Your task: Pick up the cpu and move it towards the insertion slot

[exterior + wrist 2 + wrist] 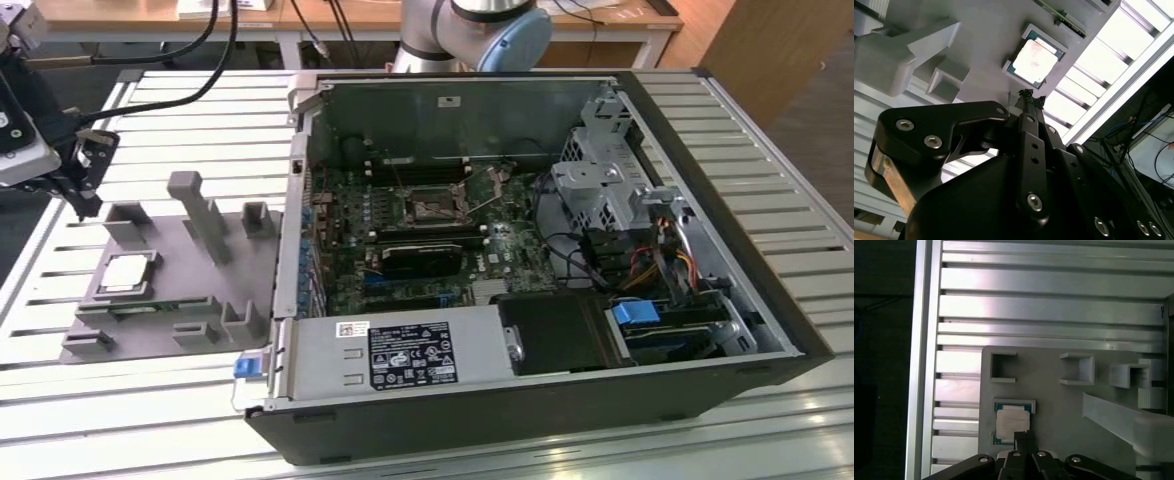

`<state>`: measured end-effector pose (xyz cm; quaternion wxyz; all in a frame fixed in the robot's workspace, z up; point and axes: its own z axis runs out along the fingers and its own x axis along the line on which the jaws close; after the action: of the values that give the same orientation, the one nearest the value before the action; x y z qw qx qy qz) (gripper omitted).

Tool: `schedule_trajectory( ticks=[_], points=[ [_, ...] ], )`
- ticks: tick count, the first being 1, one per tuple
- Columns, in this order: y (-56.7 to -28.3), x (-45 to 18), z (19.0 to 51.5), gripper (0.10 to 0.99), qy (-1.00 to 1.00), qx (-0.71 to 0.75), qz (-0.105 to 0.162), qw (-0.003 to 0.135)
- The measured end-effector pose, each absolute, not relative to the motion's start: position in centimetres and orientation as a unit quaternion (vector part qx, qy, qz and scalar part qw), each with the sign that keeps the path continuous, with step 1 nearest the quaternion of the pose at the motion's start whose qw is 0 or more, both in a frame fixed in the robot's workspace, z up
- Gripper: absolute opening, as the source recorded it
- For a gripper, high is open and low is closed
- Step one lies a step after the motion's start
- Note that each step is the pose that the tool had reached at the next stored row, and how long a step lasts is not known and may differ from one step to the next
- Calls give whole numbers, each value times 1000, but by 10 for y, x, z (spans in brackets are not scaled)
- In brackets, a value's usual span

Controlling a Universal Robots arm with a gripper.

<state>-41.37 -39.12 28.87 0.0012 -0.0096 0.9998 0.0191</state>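
The cpu [124, 272], a small square chip with a pale metal top, lies in a recess of the grey plastic holder [214, 290] at the exterior view's left. Both wrist views look down on the cpu [1034, 61] [1011, 421] in the holder [984, 35] [1059, 410]. My gripper [86, 203] hangs above and behind the chip, apart from it. Its black fingertips [1028, 96] [1024, 438] are pressed together with nothing between them. The insertion slot [434, 207], a dark-centred socket in a silvery bracket, sits on the motherboard inside the open computer case.
The open case [694, 230] fills the exterior view's right, with a black card [416, 262], a power supply [400, 355] and a drive cage [601, 185]. Grey upright posts [200, 215] rise from the holder. The arm's base [481, 30] stands behind the case on a slatted aluminium table [160, 110].
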Motion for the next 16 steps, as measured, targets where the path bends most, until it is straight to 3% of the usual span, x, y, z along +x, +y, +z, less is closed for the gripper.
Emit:
schedule_trajectory(
  ticks=[16],
  points=[
    [-391, -428, 261, 102, 1000, -10, 19, 2]
  ],
)
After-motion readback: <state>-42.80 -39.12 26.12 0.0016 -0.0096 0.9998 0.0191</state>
